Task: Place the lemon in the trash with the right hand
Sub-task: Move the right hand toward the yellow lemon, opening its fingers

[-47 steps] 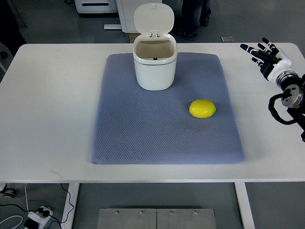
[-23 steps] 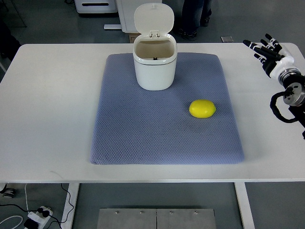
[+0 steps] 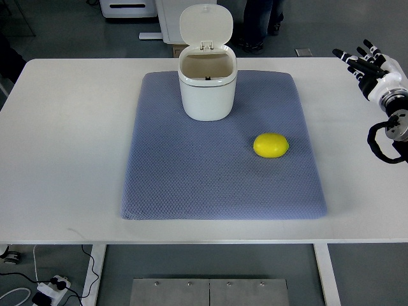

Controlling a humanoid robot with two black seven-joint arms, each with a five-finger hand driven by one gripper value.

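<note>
The lemon (image 3: 271, 145) lies on its side on the blue-grey quilted mat (image 3: 191, 185), toward the mat's right half, at about four o'clock from the trash bin (image 3: 206, 89) and well apart from it. The bin is white, stands upright near the mat's far edge at twelve o'clock, and its hinged lid (image 3: 205, 25) is tipped up and back, leaving the mouth open and the pale inside visible. The mat covers the middle of the white desk (image 3: 64, 140), with bare desk showing on every side. The right hand (image 3: 373, 69) is out at about two o'clock from the lemon, above the desk's far right corner and well clear of both lemon and mat; its dark-tipped fingers (image 3: 357, 60) are spread wide and point toward ten o'clock, holding nothing. Its wrist and a loop of black cable (image 3: 382, 143) run off the right edge. Beyond the desk at twelve o'clock, the legs of a person (image 3: 258, 22) stand on the floor.
</note>
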